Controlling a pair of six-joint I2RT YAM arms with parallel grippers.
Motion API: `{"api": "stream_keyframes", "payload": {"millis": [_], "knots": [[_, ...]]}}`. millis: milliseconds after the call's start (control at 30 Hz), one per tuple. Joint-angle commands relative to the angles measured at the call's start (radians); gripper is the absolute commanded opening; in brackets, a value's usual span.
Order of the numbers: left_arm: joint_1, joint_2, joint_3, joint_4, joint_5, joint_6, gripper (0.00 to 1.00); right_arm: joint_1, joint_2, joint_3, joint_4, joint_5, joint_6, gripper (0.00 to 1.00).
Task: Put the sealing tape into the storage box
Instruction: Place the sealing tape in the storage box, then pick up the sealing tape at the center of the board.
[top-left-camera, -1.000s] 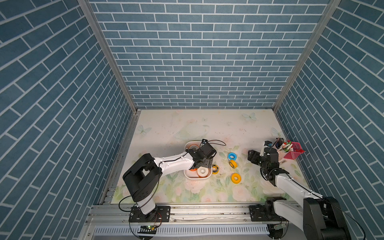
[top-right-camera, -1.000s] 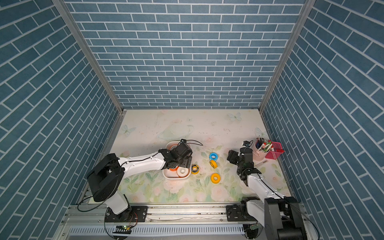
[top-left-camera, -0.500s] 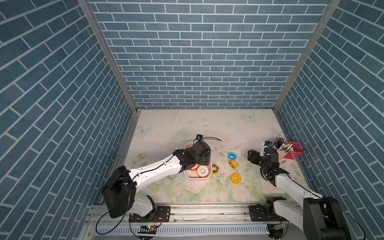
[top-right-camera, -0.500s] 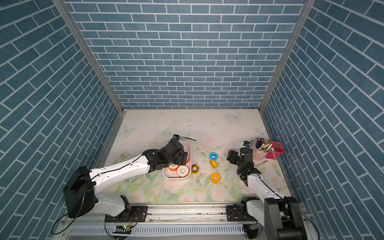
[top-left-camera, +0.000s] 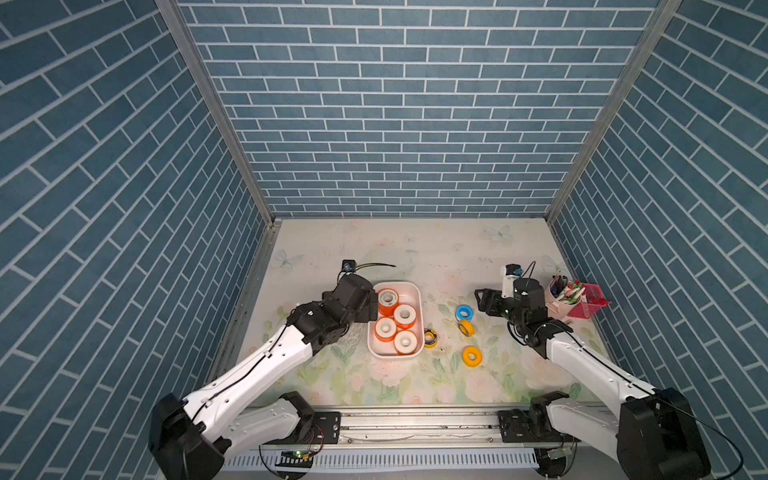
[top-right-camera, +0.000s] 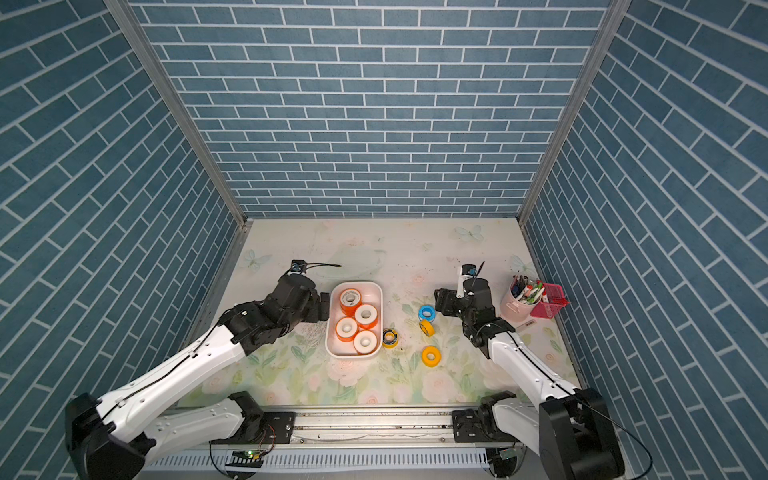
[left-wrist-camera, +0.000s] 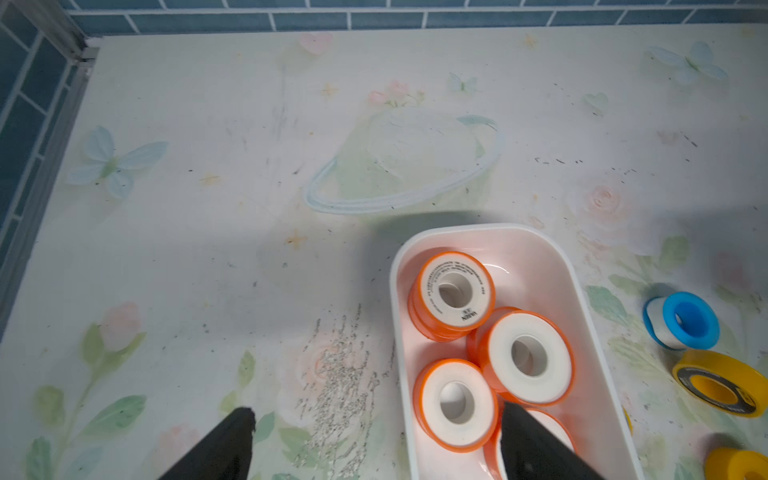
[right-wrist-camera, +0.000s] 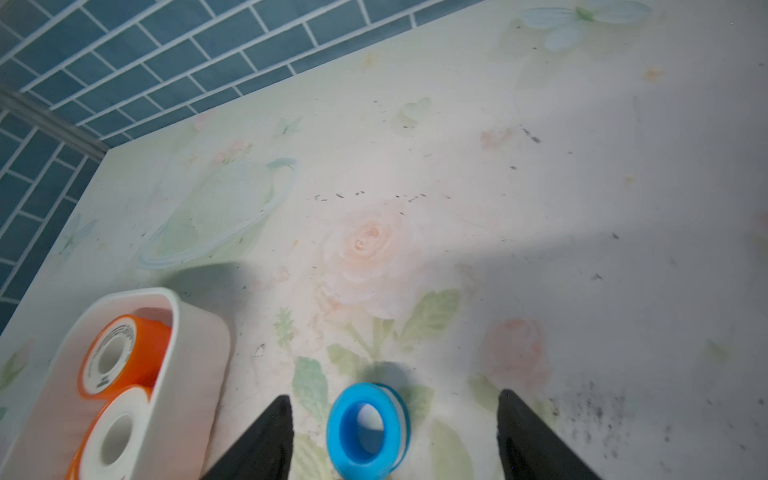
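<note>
Right tool (right-wrist-camera: 392, 397) open, empty; blue tape roll (right-wrist-camera: 368, 432) just ahead, tilted on desk (right-wrist-camera: 457, 166). Likely light, stiff, slick: pinch across outer rim. Left tool (left-wrist-camera: 374, 409) open.

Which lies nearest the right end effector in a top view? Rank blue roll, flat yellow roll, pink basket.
1. blue roll, by the right end effector.
2. flat yellow roll, nearer the front.
3. pink basket, at the right edge.
</note>
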Motion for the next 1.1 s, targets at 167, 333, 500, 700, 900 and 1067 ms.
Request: {"api": "stream_keyframes", "payload": {"millis": [167,333,500,700,900,1067], "knots": [[0.037,-0.078,-0.063,0.041,0.065,0.074,0.96,0.168,0.18,0.15,-0.317,0.013,-0.106,0.77],[0.039,-0.084,-0.077,0.059,0.091,0.085,0.96,0.245,0.214,0.157,-0.357,0.089,-0.098,0.77],[0.068,-0.077,-0.077,0.062,0.113,0.093,0.96,0.292,0.266,0.172,-0.408,0.175,-0.09,0.76],[0.072,-0.087,-0.082,0.07,0.119,0.096,0.96,0.315,0.309,0.175,-0.41,0.21,-0.084,0.65],[0.072,-0.085,-0.083,0.067,0.113,0.094,0.96,0.332,0.308,0.176,-0.408,0.206,-0.077,0.5],[0.073,-0.077,-0.082,0.063,0.107,0.09,0.96,0.342,0.3,0.178,-0.405,0.197,-0.077,0.32]]}}
